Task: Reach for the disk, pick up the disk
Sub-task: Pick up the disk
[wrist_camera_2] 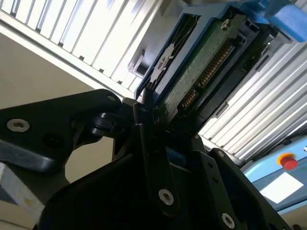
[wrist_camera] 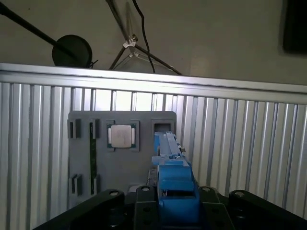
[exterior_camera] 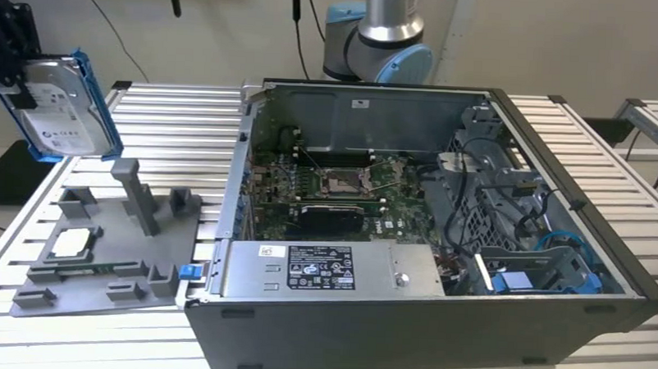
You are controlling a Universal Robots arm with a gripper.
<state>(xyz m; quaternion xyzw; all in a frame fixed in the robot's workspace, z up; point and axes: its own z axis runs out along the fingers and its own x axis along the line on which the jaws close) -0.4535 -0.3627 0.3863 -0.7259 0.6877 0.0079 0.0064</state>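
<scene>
Setting: robotics laboratory. A slatted silver aluminium table (exterior_camera: 167, 113) is being used as the bench; an opened grey metal computer tower (exterior_camera: 412, 327) and a grey moulded plastic parts fixture (exterior_camera: 119, 244) are being kept on it, beside a silver-and-blue jointed robot arm (exterior_camera: 378, 38).

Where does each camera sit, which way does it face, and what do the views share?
Exterior view: off the arm, looking down on the table, open computer case and grey plate; the arm base and the hand gripping the disk show.
First wrist view: on the wrist, facing down past the hand to the plate.
Second wrist view: on the wrist, close along the hand at the disk's circuit board.
Shared: the disk.
</scene>
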